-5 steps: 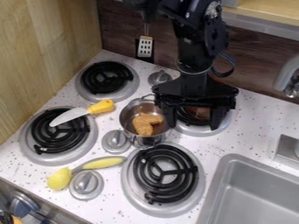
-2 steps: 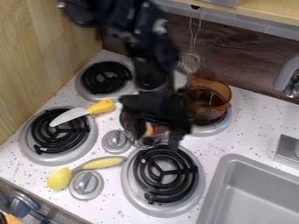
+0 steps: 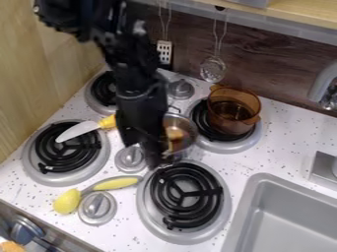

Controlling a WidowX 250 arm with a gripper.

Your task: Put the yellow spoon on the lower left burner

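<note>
Hanging near the yellow spoon (image 3: 109, 184) and the metal pot (image 3: 190, 132), the black gripper (image 3: 152, 156) points downward (whether clenched or released, one cannot tell).

Knife (image 3: 78, 131) juts over burner (image 3: 64, 166); metal pot (image 3: 189, 130) crowds claw (image 3: 152, 153); room above frontmost coil (image 3: 212, 197).

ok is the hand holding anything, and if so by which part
Nothing seems to be held by the hand; the yellow spoon lies on the counter.
</note>
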